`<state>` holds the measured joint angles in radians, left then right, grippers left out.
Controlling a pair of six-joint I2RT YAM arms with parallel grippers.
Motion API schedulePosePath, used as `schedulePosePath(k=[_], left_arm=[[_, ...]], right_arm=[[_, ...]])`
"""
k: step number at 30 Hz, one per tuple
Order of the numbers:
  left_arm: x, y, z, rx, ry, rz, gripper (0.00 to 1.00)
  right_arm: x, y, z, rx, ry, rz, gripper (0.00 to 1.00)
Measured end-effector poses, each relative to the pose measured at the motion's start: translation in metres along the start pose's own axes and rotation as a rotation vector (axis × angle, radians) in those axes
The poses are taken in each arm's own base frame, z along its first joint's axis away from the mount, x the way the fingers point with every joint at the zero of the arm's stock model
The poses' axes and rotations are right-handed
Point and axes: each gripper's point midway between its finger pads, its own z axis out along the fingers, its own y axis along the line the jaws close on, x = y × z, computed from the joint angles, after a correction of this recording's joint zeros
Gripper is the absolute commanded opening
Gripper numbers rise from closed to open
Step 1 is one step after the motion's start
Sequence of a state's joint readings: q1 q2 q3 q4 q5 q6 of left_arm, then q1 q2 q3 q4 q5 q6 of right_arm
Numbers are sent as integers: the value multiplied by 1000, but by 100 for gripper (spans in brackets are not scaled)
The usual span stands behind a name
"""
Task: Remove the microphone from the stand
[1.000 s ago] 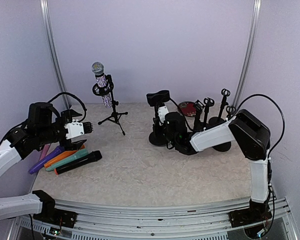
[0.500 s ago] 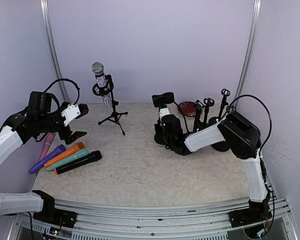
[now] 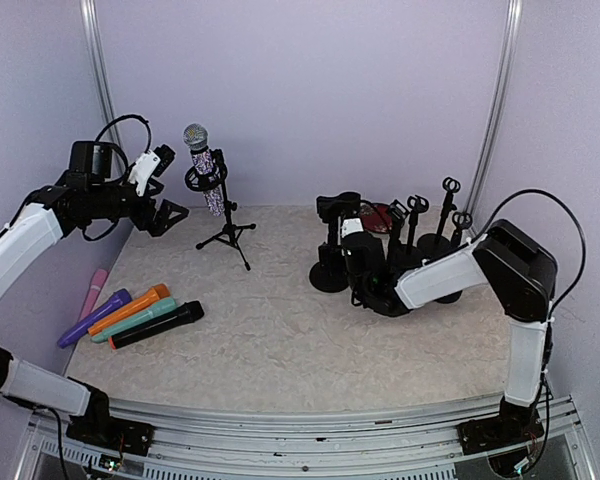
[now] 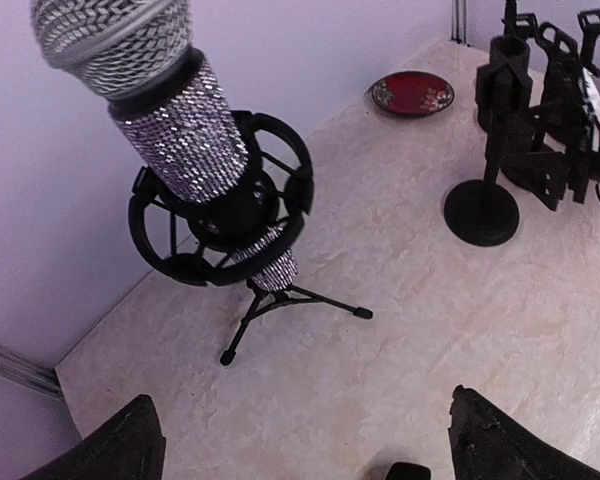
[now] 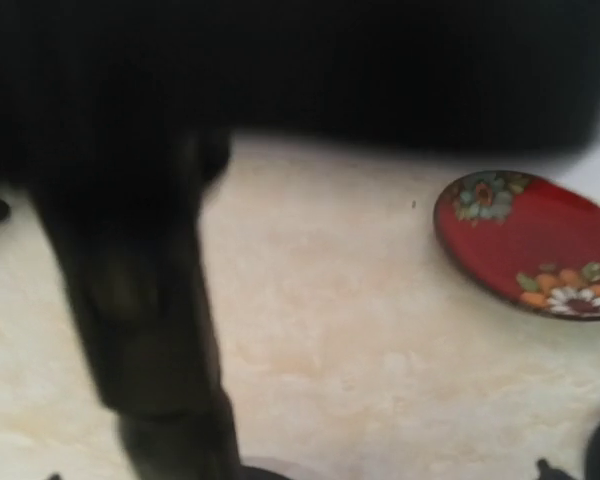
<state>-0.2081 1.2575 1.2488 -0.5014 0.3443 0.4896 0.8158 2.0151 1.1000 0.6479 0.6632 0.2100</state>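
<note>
- Hovering my left gripper (image 3: 167,182) just beside the microphone (image 3: 202,160), jaws wide open, nothing held. The left wrist view shows my fingers (image 4: 120,450) at the bottom corners with the microphone ahead.
- Microphone sits tilted in the shock-mount ring (image 4: 225,215) of the tripod stand (image 3: 228,232), back-left on the table (image 3: 280,330), head up.
- Handling guess: rigid, fairly light. The rhinestone body gives bite but is bumpy, and stones may shed under a hard clamp.
- Grab point: body above the ring, below the grille (image 4: 115,40). Stay off the mesh.
- Tripod stand looks light and top-heavy, so pulling along the microphone's axis should avoid tipping it.
- Right gripper (image 3: 346,226) is low by the round-base stands (image 3: 330,278). Its view is blurred, but it's open.
</note>
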Motion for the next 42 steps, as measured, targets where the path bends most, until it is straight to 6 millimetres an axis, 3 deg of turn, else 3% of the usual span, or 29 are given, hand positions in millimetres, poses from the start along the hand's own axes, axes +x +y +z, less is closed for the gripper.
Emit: schedulePosePath(k=[3,5,10,14,19,22,29,33,36,38,42], left_arm=[[-12,25,8,1,-43,-118,79],[-19,41,13,20,-81,-210,72],[-28,73,27,79,-147,-425,66],[-27,81,40,130,-173,-568,65],[-26,83,59,208,-192,-719,60],[-25,88,72,233,-197,-781,54],[-19,88,88,291,-200,-886,21],[-20,82,89,339,-221,-922,19],[-18,79,88,367,-225,-955,19],[-17,78,89,375,-227,-963,19],[-17,78,89,379,-228,-964,17]], right_arm=[[-27,-2,-32,-35,-34,70,100],[-39,9,-53,-76,-43,104,100],[-34,42,-97,-180,8,140,92],[-27,61,-127,-255,51,161,86],[-45,77,-148,-342,54,209,82],[-61,87,-152,-382,43,232,80],[-86,99,-157,-437,20,260,72],[-108,110,-154,-471,7,275,72],[-144,134,-137,-546,-13,325,75],[-170,151,-112,-607,-20,367,76],[-200,174,-64,-719,-17,438,72]])
